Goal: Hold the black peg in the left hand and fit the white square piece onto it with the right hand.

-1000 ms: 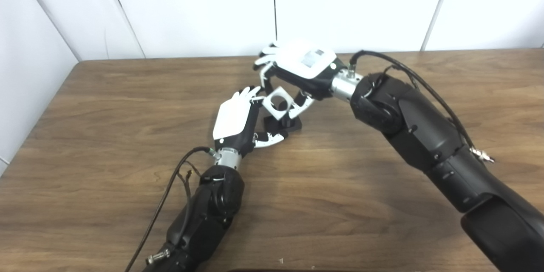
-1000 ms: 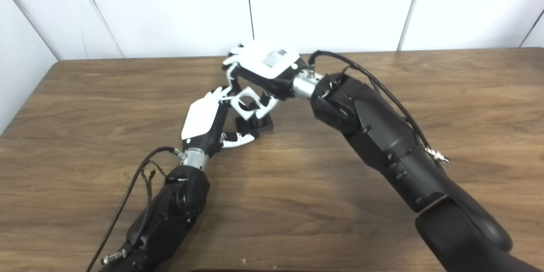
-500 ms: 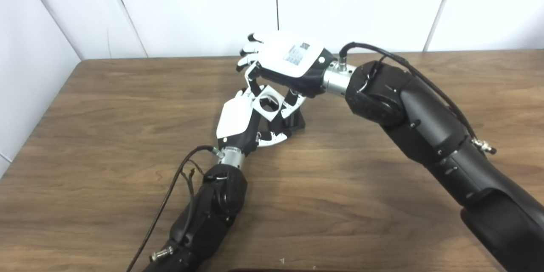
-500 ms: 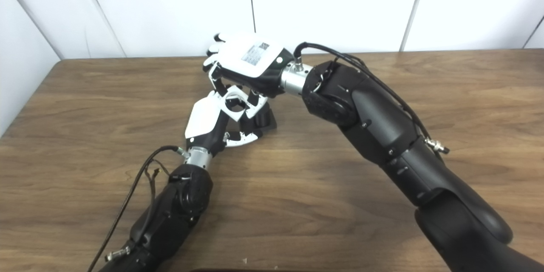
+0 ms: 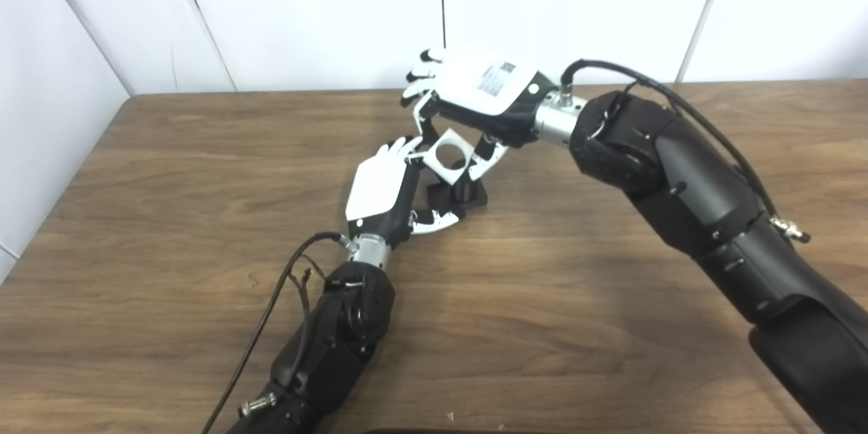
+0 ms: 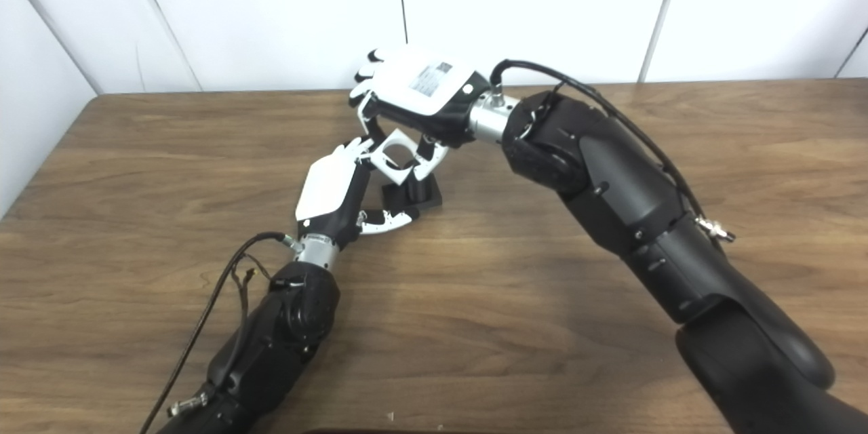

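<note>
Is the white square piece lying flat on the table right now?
No: the right hand holds the white square piece tilted in the air above the black peg.

Brown wood-grain table (image 5: 169,169), spanning nearly the full width, far edge running along the wall (image 5: 305,13). Near left, far-left corner rounded, left edge slanting down toward the picture's left border. Behind the far edge, white panels split by dark vertical seams, one roughly at centre, others slanting at left and right. Near the front edge, around the middle, a tiny pale speck (image 5: 448,414) on the wood; too small to identify.
</note>
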Motion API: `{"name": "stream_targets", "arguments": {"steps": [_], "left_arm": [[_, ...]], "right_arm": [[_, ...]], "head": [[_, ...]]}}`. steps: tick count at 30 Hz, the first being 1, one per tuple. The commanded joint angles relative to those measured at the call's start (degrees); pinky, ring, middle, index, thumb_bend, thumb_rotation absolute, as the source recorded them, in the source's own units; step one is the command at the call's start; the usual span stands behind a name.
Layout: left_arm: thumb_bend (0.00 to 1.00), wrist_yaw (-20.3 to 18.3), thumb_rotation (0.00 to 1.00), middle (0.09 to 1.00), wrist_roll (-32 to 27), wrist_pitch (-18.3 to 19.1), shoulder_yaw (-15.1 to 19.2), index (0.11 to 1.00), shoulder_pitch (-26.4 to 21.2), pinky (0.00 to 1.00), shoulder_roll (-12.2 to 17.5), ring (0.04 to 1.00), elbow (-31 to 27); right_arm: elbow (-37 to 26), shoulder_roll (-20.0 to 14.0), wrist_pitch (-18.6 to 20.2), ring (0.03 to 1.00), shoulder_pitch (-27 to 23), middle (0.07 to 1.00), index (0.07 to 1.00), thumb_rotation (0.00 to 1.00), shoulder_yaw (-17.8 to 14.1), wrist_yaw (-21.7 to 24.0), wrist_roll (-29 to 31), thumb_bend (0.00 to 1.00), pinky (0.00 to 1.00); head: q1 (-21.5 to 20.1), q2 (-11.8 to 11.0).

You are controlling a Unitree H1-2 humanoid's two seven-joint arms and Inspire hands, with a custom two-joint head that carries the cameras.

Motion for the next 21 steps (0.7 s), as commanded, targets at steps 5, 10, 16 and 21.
{"name": "stream_targets", "arguments": {"steps": [5,10,16,21], "left_arm": [[0.51,-5.6,0.09,0.896,1.8,2.7,-2.6,0.492,2.9,0.96,0.4,0.943,3.0],[0.51,-5.9,0.09,0.898,1.6,2.9,-2.5,0.492,3.1,0.98,0.3,0.947,2.7],[0.52,-5.3,0.09,0.896,1.6,2.5,-2.5,0.491,3.1,0.97,0.1,0.942,3.1],[0.51,-5.9,0.09,0.9,1.5,2.9,-2.6,0.492,3.2,0.97,0.1,0.946,2.6]], "right_arm": [[0.0,-0.5,-0.3,0.892,-3.8,0.821,0.483,0.15,-1.4,-1.9,-0.8,0.51,0.94],[0.8,-0.6,-0.3,0.897,-3.7,0.823,0.485,0.15,-1.5,-2.4,-1.4,0.51,0.95],[1.7,-0.8,-0.7,0.887,-3.3,0.816,0.484,0.15,-1.7,-3.1,-0.9,0.51,0.95],[2.1,-0.8,-0.4,0.892,-2.9,0.819,0.484,0.15,-1.5,-2.9,-1.1,0.51,0.96]], "head": [[0.4,0.3],[0.4,0.5],[0.6,0.7],[0.8,0.9]]}}
